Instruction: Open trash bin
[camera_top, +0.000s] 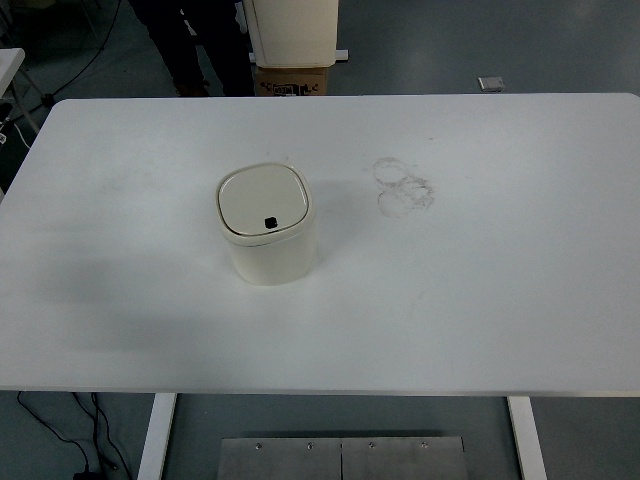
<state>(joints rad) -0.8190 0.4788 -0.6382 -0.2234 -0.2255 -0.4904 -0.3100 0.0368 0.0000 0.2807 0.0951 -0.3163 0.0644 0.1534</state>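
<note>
We see a white worktop (500, 300) filling most of the head view, and neither of our hands is in the picture, so we cannot tell whether they are released, clenched or grasping anything. The trash bin (268, 224), a small cream tub with rounded corners, stands upright a little toward nine o'clock from the worktop's middle. Its lid (262, 201) is shut flat on top, with a small black button (269, 222) at the lid's six o'clock edge. Toward three o'clock of the bin, well apart from it, faint ring-shaped smudges (403, 187) mark the surface. Past the far edge at twelve o'clock, a person's dark legs (190, 45) stand on the floor, just beside a cream cabinet (292, 30) resting on a brown box (294, 80). Cables (75, 440) trail under the worktop at seven o'clock.
</note>
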